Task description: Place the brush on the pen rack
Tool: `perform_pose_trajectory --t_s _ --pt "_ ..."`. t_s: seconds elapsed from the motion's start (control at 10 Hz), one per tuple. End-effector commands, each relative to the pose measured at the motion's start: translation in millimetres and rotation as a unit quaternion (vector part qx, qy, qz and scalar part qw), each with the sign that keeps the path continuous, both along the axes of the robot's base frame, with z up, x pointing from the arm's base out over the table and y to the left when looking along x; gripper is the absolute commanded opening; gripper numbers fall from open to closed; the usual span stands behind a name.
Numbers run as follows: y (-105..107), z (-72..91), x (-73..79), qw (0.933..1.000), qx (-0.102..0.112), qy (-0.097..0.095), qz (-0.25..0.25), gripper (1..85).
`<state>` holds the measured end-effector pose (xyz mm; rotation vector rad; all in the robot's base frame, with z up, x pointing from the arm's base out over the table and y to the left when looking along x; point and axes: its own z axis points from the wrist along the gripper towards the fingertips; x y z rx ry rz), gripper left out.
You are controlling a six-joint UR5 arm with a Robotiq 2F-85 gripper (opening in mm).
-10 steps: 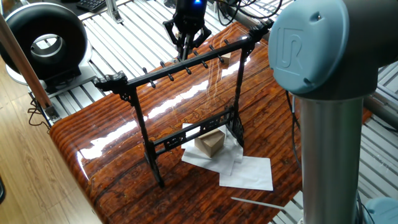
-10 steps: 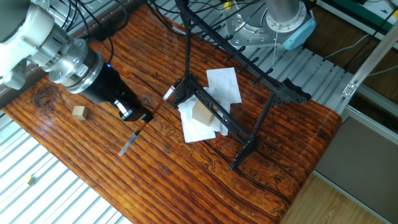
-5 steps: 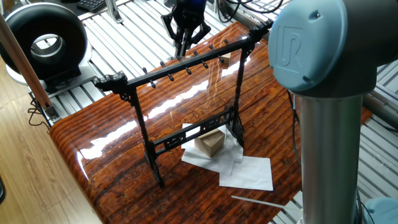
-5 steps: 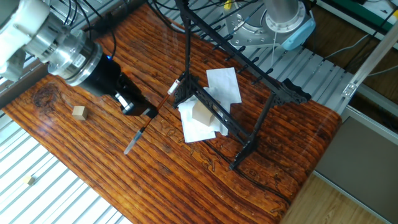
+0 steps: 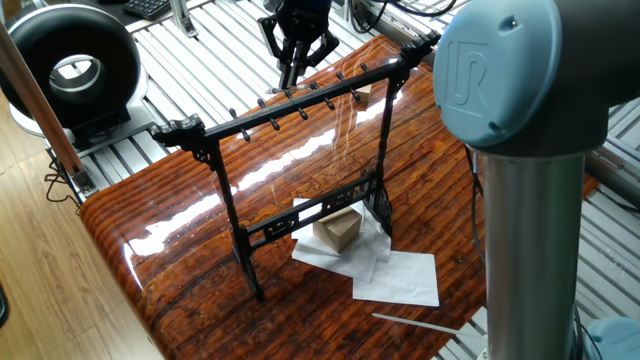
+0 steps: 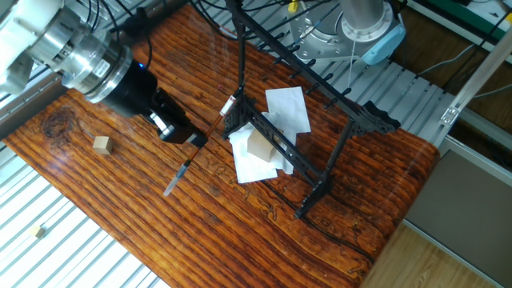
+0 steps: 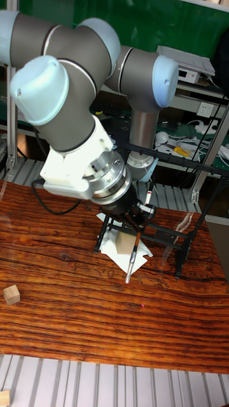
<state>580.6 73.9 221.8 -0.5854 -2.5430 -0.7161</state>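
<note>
The brush (image 6: 182,170) is a slim reddish-brown stick with a grey pointed tip and a pale top end. It hangs tilted, tip down, above the table (image 6: 120,200), and my gripper (image 6: 196,142) is shut on its middle. In the tall fixed view, the brush (image 7: 131,257) points down from the gripper (image 7: 135,230), in front of the pen rack (image 7: 184,163). The pen rack (image 5: 300,105) is a tall black frame with a pegged top bar. My gripper (image 5: 297,58) hovers just behind that bar, near its middle. The rack (image 6: 332,168) stands to the gripper's right.
White papers (image 6: 288,108) and a tan block (image 5: 338,228) lie under the rack. A small wooden cube (image 6: 101,144) sits near the table's far left. A pale thin rod (image 5: 410,325) lies by the front edge. A black round device (image 5: 70,65) stands off the table.
My gripper has risen with the brush in it and shifted slightly toward the rack. The brush tip is now higher off the table.
</note>
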Motion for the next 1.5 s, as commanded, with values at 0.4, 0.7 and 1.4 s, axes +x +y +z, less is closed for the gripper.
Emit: perform_pose_trajectory --t_s 0.4,0.7,1.4 --pt "9.5 19.1 -5.0 0.9998 0.012 -0.012 -0.008 1.0" --pt "12.8 27.6 -9.1 0.9998 0.015 -0.012 -0.009 1.0" --pt "17.1 34.1 -13.3 0.9996 0.019 -0.015 -0.011 1.0"
